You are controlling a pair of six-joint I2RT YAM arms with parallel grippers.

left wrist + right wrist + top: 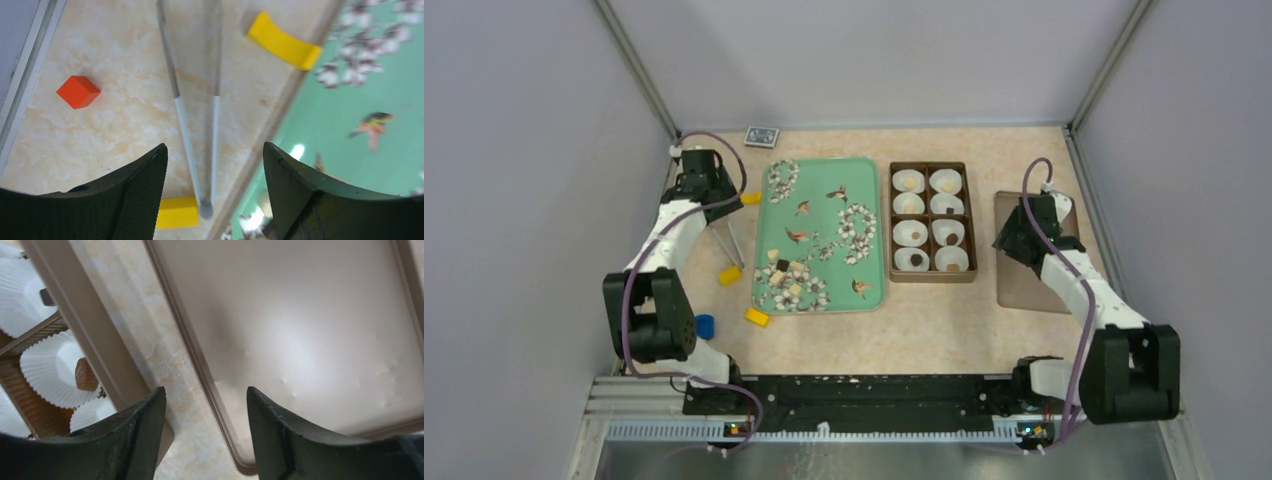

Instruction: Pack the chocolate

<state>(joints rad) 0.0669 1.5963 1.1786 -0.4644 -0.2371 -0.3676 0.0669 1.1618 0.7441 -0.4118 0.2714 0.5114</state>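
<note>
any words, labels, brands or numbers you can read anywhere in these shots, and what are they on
No text can be read in any view.
small dark packet at the back edge of the table: a pale print on top, too small to read.
green tray: flower and bird pictures only, no words.
brown box and flat lid: no visible marking.

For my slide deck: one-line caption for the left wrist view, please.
Open left end effector above tweezers lying on the table beside the green tray.
</note>
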